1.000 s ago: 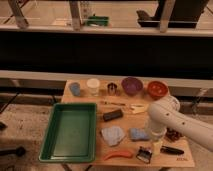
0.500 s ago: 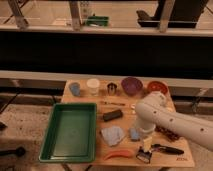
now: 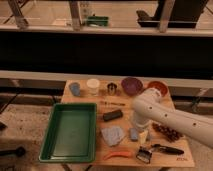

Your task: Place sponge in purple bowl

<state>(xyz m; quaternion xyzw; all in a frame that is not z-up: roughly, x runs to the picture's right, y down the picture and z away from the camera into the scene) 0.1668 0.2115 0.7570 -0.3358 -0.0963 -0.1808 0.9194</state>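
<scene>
Risk: sponge (image 3: 133,134) sits near the front edge of the bench (image 3: 85,98), just beside a grey cloth (image 3: 112,135), so a sloppy grasp could catch it. Purple bowl (image 3: 131,85) is at the far edge with an orange bowl (image 3: 159,86) just beside it, so a drop could land in the wrong bowl. The metal cup (image 3: 111,89) also looks close enough to get knocked on the way over. Arm comes in from the right edge, bends near the orange bowl and points down. End effector (image 3: 138,127) is right over the sponge; cannot tell if it's apart, together or clamped on anything
</scene>
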